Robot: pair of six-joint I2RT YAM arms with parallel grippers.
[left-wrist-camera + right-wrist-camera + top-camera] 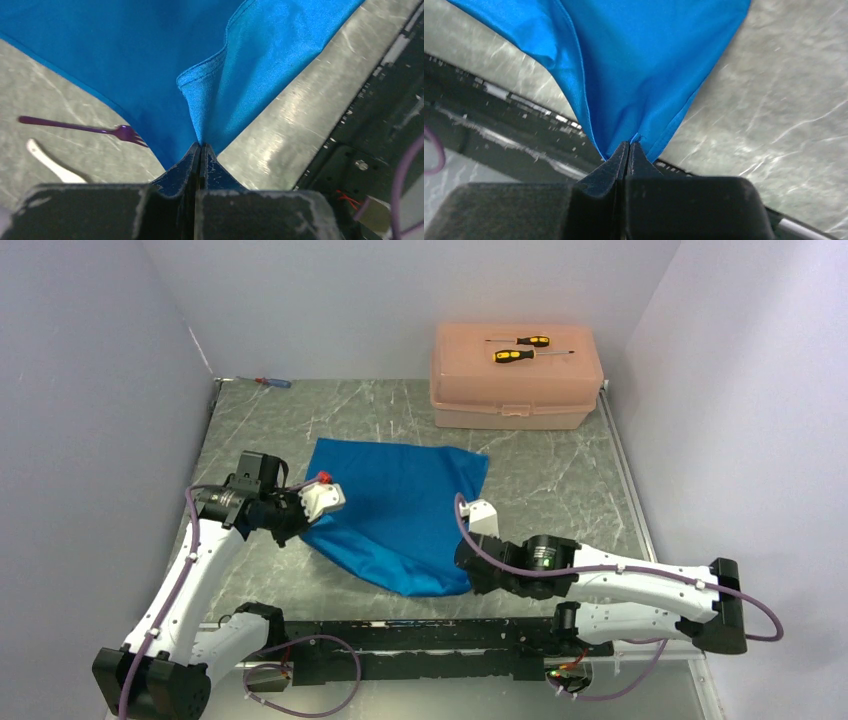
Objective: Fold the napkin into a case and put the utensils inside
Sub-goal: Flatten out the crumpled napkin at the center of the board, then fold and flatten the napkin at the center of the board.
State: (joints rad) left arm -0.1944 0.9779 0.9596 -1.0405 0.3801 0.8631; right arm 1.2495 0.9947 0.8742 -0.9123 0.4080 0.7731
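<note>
A grey marbled surface (560, 490) is enclosed by pale walls, with a peach box (515, 390) set at its far right and two yellow-handled screwdrivers (520, 355) laid on the lid. The blue napkin (400, 515) is spread flat at the middle of the surface, between the two arms. Its left corner is pinched by the closed left fingers (187, 167), and the hem is drawn up into a small fold just ahead of the tips. Its near right corner is clamped by the closed right fingers (616, 162), and the cloth is pulled to a point there. Seen from above, the napkin is skewed, its long axis running from the far left to the near right. In the left wrist view, the purple fork (80, 127) is laid just beside the napkin's edge, tines towards the cloth, and the white spoon (50, 162) is set aslant near it.
</note>
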